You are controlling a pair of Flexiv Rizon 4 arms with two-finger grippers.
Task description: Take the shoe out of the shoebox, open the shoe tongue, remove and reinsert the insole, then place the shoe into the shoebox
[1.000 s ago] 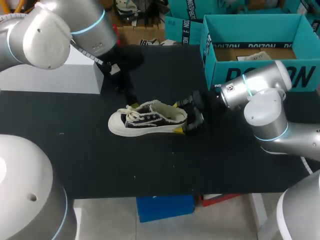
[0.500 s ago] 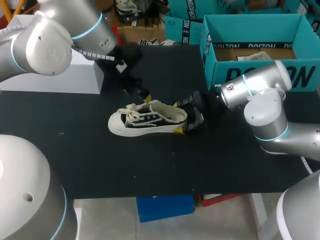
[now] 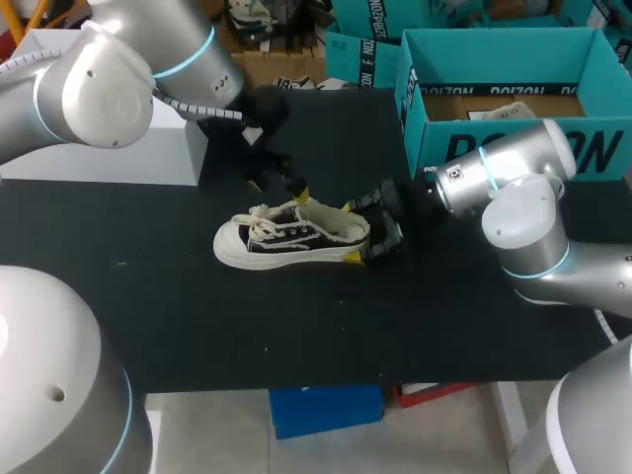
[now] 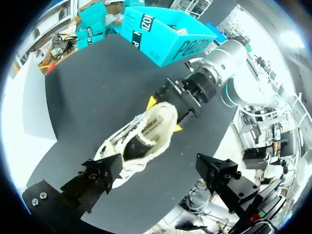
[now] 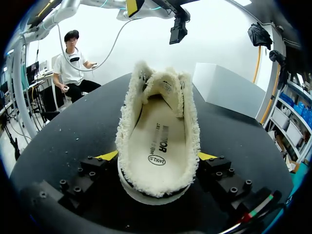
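Clamping the heel from both sides, my right gripper (image 5: 158,160) is pinning the shoe (image 3: 291,237) upright on the table (image 3: 296,336), its yellow tips pressing against the sole edges. My left gripper (image 4: 161,181) is hovering just above the shoe's opening with its jaws spread wide, holding nothing. The insole (image 5: 158,136) is lying flat inside the shoe, ringed by the fleecy lining (image 5: 191,141). I am judging the risk to be this: if my left gripper comes down off-centre, a finger may be snagging that fleece or the laces (image 3: 262,229) near the toe rather than the tongue or insole, and a pull there could be twisting the shoe out of a hold that grips only the heel. The collar is narrow, and my right gripper is crowding the heel end. The shoebox (image 3: 410,109) is standing open beyond the heel, past my right arm; a white block (image 3: 99,158) is sitting beyond the toe.
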